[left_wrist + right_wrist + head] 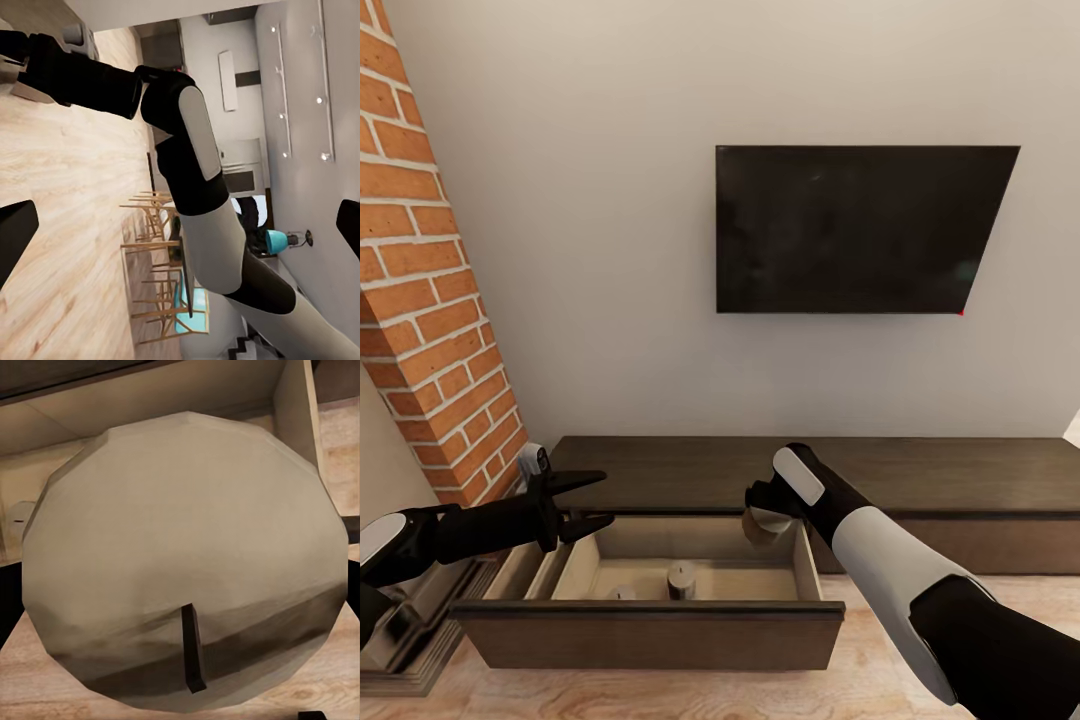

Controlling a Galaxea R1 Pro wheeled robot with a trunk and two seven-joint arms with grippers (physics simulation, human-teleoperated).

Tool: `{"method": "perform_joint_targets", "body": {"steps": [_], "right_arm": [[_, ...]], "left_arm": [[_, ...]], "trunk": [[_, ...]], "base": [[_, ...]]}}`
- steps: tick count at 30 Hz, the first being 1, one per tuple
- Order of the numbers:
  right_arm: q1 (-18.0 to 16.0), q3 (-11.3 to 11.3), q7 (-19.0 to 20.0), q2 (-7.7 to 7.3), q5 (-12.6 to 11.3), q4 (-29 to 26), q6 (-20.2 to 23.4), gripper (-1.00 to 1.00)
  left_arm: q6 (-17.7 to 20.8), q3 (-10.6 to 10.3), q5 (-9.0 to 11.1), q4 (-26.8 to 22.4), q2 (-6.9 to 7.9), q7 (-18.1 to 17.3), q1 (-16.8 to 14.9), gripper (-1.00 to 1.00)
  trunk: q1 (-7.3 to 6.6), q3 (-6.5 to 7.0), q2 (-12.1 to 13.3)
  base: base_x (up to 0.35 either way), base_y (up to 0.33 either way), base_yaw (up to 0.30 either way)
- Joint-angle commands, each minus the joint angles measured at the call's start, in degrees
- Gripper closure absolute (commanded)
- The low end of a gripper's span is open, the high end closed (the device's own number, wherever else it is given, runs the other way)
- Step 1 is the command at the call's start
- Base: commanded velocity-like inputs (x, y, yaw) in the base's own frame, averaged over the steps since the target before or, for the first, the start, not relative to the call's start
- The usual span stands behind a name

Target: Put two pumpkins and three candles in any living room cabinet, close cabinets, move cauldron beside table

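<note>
The long dark-brown cabinet (960, 472) runs along the wall, with its left drawer (650, 632) pulled out. One short candle (681, 580) stands on the drawer floor, and the top of a second (622, 594) shows just behind the drawer front. My right gripper (765, 512) hangs over the drawer's right end, shut on a third candle (764, 527). That candle's pale top and dark wick (192, 649) loom close in the right wrist view, above the drawer's inside. My left gripper (586, 503) is open, empty, above the drawer's left side. Its dark fingertips (15, 238) stand wide apart.
A black TV (855, 230) hangs on the wall above the cabinet. A brick column (430, 270) rises at the left, close to my left arm. Light wood floor (880, 650) lies before the drawer. Wooden dining chairs (154, 217) stand farther back in the room.
</note>
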Motion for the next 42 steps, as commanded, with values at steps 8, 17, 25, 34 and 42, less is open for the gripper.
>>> {"method": "perform_joint_targets", "body": {"steps": [8,17,25,34,42], "right_arm": [[-0.06,0.8,-0.08,-0.11,-0.27,2.63,-2.59,1.0],[-0.06,3.97,3.47,-0.12,-0.15,4.31,-4.95,1.0],[-0.06,4.23,4.21,-0.21,0.02,4.21,-6.32,1.0],[-0.06,4.24,4.92,-0.13,-0.05,4.18,-7.14,1.0],[-0.06,4.24,4.99,-0.2,0.03,4.11,-7.2,1.0]], "left_arm": [[0.06,-0.01,0.44,-0.12,0.02,0.2,-0.06,-1.0],[0.06,-0.05,0.44,-0.28,0.01,0.19,-0.06,-1.0],[0.06,-0.17,0.44,-1.23,-0.08,0.19,-0.04,-1.0],[0.06,-0.26,0.44,-1.41,-0.09,0.19,-0.05,-1.0],[0.06,-1.44,0.39,-1.52,-0.09,0.15,-0.05,-1.0]], "trunk": [[0.44,-0.42,-0.84],[2.41,-2.04,-4.45],[4.17,-3.47,-7.66],[5.93,-4.91,-10.86],[5.93,-4.91,-10.86]], "base": [[0.0,0.0,0.0],[0.0,0.0,0.0],[0.0,0.0,0.0],[0.0,0.0,0.0],[0.0,0.0,0.0]]}}
